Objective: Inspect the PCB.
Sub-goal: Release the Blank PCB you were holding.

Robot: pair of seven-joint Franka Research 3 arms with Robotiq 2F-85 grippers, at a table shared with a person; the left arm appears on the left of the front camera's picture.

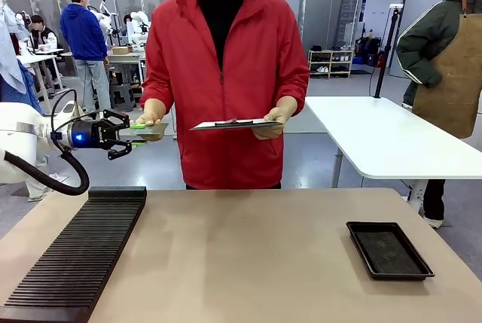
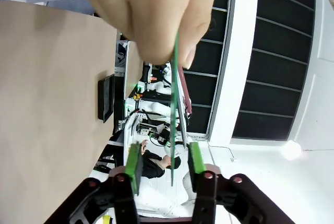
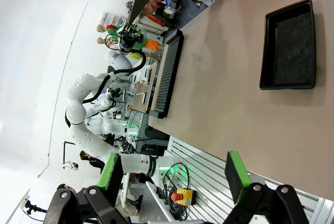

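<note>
**Left gripper sitting open around the PCB while a person is holding its far end**

The left gripper (image 1: 137,133) is reaching in from the left, raised well above the table (image 1: 248,263), at about the height of the person's (image 1: 226,74) waist. Its green pads (image 2: 134,165) are standing apart, with the PCB (image 1: 154,129) running between them. In the left wrist view the board is showing edge-on as a thin green line with a gap to each pad, so the jaws are bracketing it without pinching it.

The person in the red jacket is standing at the far side of the table and gripping the PCB's far end with one hand (image 1: 151,115), thumb on top. The board is lying roughly flat. The other hand (image 1: 273,120) is carrying a clipboard (image 1: 235,124), level in front of the body, near the PCB but apart from it.

The right gripper (image 3: 172,174) is pointing across the table with its jaws spread wide.

A black tray (image 1: 388,249) is lying on the table towards the right. A black ribbed rack (image 1: 79,251) is stretching along the table's left side. Both are sitting well apart from each other and well below the PCB.
</note>
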